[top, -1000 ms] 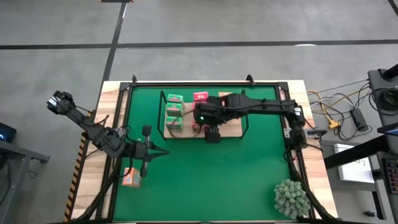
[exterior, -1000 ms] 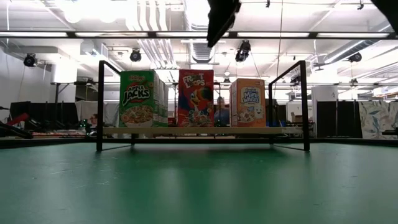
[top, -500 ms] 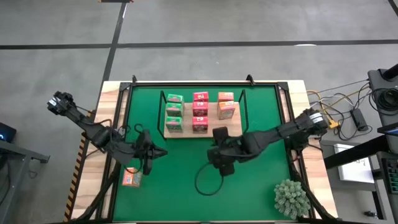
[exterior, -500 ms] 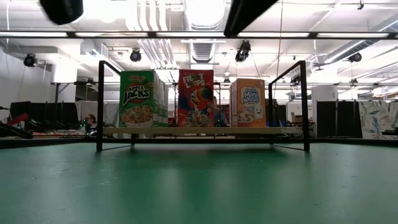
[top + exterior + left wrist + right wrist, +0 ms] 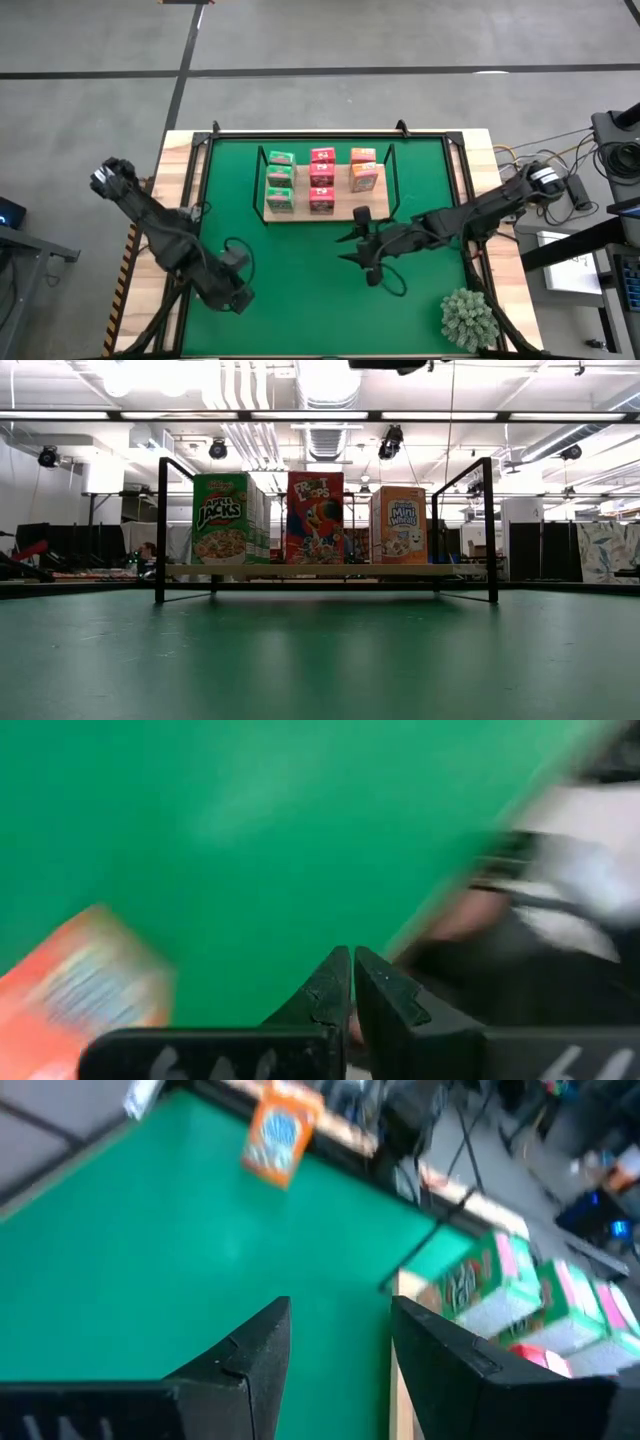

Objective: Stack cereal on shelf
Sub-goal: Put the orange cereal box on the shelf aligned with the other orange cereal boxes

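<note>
The shelf (image 5: 325,212), a light-wood board with a black wire frame, lies toward the far side of the green mat. On it stand three green cereal boxes (image 5: 281,179), three pink-red ones (image 5: 321,177) and two orange ones (image 5: 364,170), upright on their bases (image 5: 315,518). A third orange box (image 5: 280,1130) lies at the mat's left edge. The left arm hides it in the high view, and it shows blurred in the left wrist view (image 5: 80,985). My left gripper (image 5: 351,982) is shut, near the mat's near-left corner (image 5: 241,298). My right gripper (image 5: 340,1342) is open above the mat, on the near side of the shelf (image 5: 350,247).
A spiky grey-green plant (image 5: 468,318) stands at the mat's near-right corner. The table's wood border (image 5: 185,150) rings the mat, and cables lie off its right side (image 5: 540,195). Bare mat (image 5: 300,320) stretches between the two grippers and along the near edge.
My right gripper has drawn back from over the shelf toward the near edge and then a little to the right. My left gripper has swung toward the near edge, and its arm now stands over the orange box at the mat's left edge. The boxes on the shelf have stayed put.
</note>
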Tool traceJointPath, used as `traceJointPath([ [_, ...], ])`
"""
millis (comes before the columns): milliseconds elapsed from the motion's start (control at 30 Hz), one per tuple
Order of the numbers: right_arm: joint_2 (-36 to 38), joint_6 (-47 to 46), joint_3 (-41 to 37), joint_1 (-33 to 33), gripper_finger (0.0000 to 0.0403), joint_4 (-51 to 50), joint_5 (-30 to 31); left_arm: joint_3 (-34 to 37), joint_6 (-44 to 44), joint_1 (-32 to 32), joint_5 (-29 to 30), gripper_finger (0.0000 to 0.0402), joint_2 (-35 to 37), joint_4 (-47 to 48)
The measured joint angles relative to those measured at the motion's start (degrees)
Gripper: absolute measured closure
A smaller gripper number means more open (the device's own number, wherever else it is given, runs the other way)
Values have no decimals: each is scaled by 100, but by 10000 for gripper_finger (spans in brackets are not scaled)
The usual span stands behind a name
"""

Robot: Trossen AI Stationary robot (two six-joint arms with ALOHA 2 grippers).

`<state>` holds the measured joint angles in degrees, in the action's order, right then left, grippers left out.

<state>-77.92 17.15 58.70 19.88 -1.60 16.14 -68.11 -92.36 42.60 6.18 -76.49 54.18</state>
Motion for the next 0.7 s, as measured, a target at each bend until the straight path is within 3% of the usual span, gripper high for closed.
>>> traceJointPath([
  [133, 368, 71, -497, 0, 241, 443, -141, -740, -1280, 360, -380, 397, -534, 1975],
  [267, 668, 85, -650, 0, 241, 502, -155, -1142, -1913, 655, -400, 372, -789, 3051],
  [500, 929, 47, -746, 2, 244, 448, -614, -831, -2751, 904, -374, 267, -753, 3195],
  [700, 930, 37, -752, 1, 245, 417, -611, -472, -3165, 987, -372, 172, -770, 2938],
])
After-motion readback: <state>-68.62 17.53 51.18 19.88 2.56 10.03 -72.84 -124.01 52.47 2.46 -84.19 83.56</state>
